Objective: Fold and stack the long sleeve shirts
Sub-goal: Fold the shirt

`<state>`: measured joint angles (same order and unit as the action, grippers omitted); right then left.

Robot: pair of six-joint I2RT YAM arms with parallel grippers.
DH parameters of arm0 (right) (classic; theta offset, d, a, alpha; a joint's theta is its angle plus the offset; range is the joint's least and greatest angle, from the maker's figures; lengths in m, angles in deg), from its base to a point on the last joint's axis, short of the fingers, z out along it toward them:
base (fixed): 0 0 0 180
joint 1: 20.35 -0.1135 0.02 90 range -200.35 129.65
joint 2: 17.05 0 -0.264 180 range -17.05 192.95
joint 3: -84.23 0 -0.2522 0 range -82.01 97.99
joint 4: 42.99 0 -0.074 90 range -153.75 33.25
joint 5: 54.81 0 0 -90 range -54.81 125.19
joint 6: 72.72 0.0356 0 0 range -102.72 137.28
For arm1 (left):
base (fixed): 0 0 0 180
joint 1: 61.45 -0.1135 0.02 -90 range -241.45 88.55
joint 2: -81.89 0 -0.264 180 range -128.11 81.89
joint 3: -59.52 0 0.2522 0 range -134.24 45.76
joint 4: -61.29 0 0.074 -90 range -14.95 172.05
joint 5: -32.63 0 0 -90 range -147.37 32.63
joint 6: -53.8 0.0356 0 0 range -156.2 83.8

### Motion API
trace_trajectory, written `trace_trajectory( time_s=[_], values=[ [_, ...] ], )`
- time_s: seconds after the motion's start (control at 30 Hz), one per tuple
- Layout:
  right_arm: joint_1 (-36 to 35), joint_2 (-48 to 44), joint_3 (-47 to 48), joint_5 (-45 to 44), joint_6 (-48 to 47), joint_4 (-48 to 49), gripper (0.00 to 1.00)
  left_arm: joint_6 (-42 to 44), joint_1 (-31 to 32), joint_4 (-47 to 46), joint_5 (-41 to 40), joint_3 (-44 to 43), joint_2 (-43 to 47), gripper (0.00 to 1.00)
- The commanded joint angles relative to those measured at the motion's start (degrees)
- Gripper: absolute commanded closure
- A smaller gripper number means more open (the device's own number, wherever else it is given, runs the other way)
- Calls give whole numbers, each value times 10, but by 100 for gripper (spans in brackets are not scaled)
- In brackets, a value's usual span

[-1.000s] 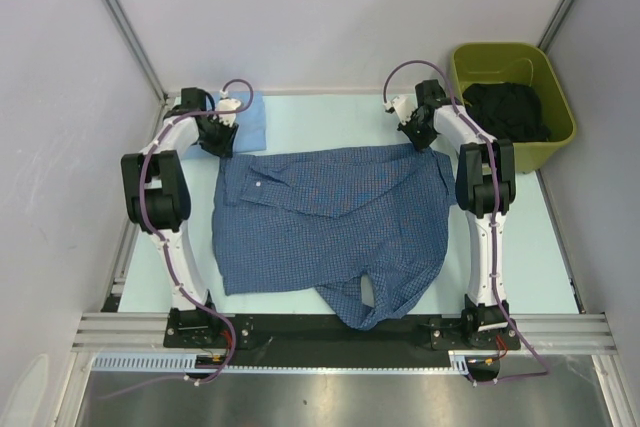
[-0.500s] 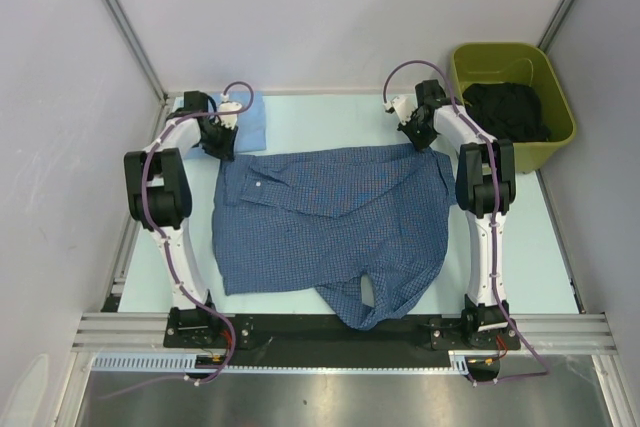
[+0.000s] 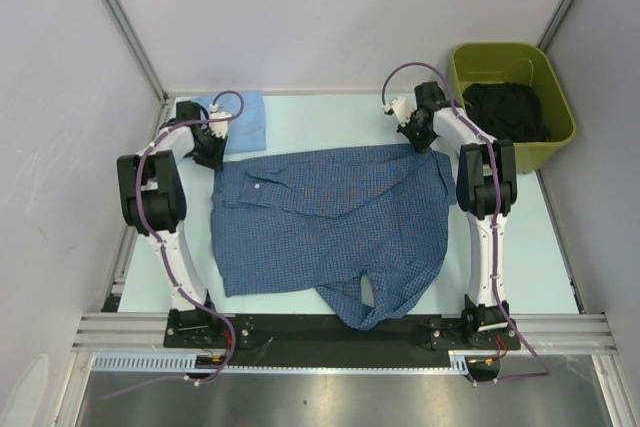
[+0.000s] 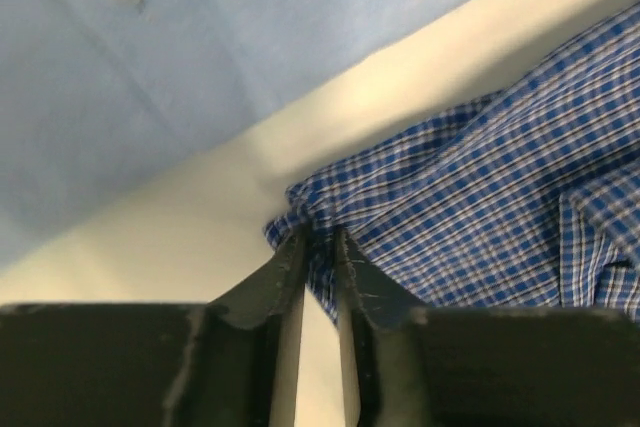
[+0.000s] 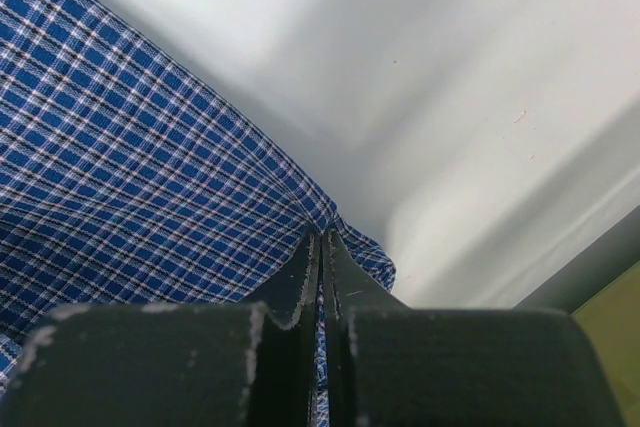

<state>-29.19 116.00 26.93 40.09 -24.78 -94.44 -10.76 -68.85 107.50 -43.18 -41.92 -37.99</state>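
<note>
"What had changed in that last second?"

"The left claw (image 4: 318, 237), pinched narrow on the 10 o'clock corner of the checked shirt (image 3: 330, 227), had slid out toward 9 o'clock and drawn that corner along. The right claw (image 5: 322, 237) had kept its place, closed tight on the 2 o'clock corner."

"So the far edge was stretched?"

"It looked straighter, yes. The shirt lay spread over the middle of the counter (image 3: 330, 112), with one part bunched at 6 o'clock. The pale blue shirt (image 3: 245, 117) sat at 11 o'clock, apparently folded, with more of it uncovered."

"Meaning?"

"I judged it a flattening step. The folding and stacking were not yet done."
</note>
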Motion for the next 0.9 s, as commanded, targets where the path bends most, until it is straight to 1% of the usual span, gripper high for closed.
trace_trajectory(
  time_s=[0.0,0.03,0.07,0.1,0.17,0.2,0.27,0.33,0.4,0.47,0.5,0.53,0.6,0.67,0.77,0.87],
  values=[
    [3,-3,-15,-27,-10,23,100,-12,-21,-24,-25,31,61,66],
    [2,-1,-9,-27,-8,15,100,-14,-20,-32,-22,39,67,63],
    [0,-2,-4,-24,-8,6,98,-18,-22,-35,-10,43,73,60],
    [-2,-5,0,-13,-9,-3,89,-13,-23,-36,26,46,92,52],
    [-4,-23,8,-3,-7,-16,79,-12,-23,-44,42,47,114,49],
    [-4,-32,12,11,-6,-19,69,-7,-23,-43,67,44,134,43],
    [-2,-57,21,28,-1,-33,62,1,-22,-41,70,41,155,40],
    [0,-74,25,44,1,-54,59,15,-23,-25,78,33,176,35],
    [1,-94,28,78,8,-69,57,32,-22,-13,82,31,187,28],
    [1,-101,30,124,21,-98,55,50,-21,7,107,35,202,23],
    [0,-103,32,139,26,-108,52,53,-21,12,113,44,208,12],
    [-2,-101,35,153,32,-128,50,56,-18,14,116,51,213,11],
    [-8,-86,41,186,51,-152,47,61,-17,21,141,68,228,0],
    [-13,-70,50,206,58,-170,46,59,-11,22,153,83,242,1],
    [-10,-45,53,210,72,-178,40,64,3,26,158,108,267,1],
    [-9,-25,54,204,77,-179,40,66,16,25,151,126,282,1]
  ],
)
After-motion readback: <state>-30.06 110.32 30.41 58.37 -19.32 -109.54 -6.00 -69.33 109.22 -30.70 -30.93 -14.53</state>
